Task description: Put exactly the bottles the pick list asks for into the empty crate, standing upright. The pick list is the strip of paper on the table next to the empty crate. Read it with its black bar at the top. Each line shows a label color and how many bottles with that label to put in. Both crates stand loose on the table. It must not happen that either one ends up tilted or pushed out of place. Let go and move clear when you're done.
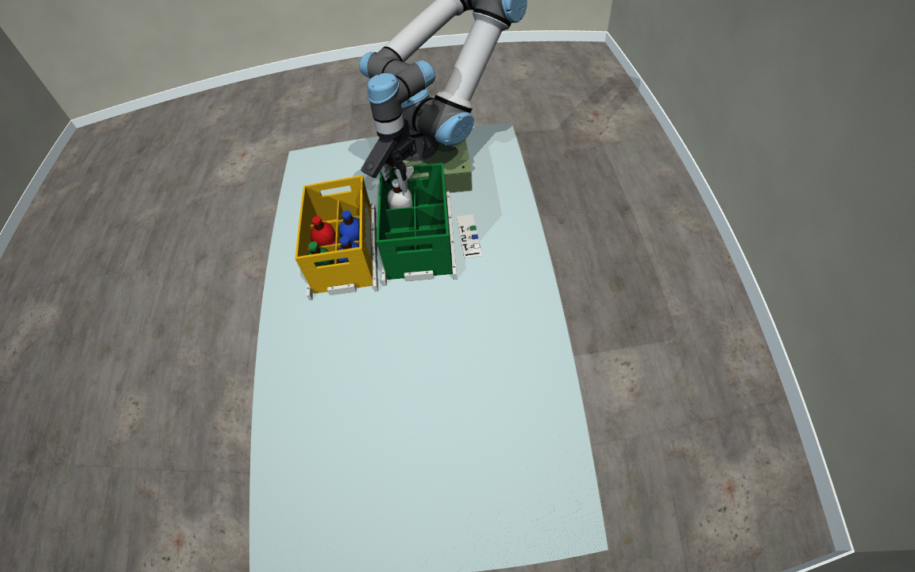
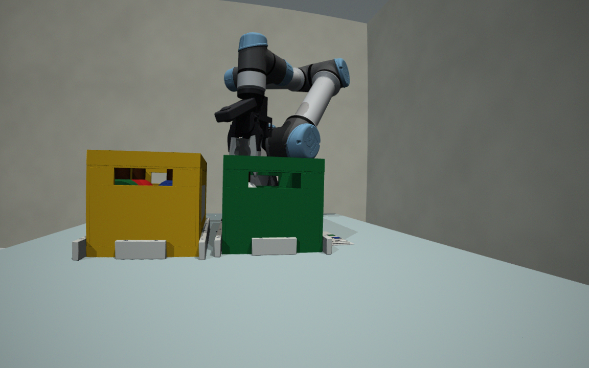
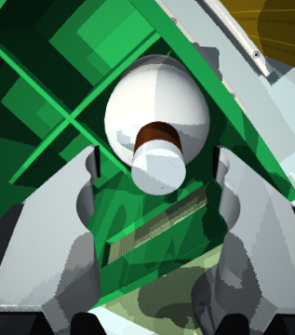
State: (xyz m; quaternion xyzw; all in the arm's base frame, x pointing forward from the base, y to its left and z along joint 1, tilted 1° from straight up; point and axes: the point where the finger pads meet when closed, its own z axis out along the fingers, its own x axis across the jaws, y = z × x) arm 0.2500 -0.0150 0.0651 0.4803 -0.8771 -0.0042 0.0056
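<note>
White bottle (image 3: 156, 113) upright in green crate (image 3: 40, 154), btwn spread fingers, cap untouched by either.

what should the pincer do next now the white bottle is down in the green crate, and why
Probably lift straight up. The pincer is open, its fingers apart from the white bottle, which appears upright in a back cell of the green crate. A sideways move could knock the neck.

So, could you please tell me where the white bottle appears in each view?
Top: white bottle in the green crate, back-left cell.
Exterior: only a white sliver through the crate's handle slot.
Wrist: centre, cap toward camera.
Shared landmark: the green crate.
</note>
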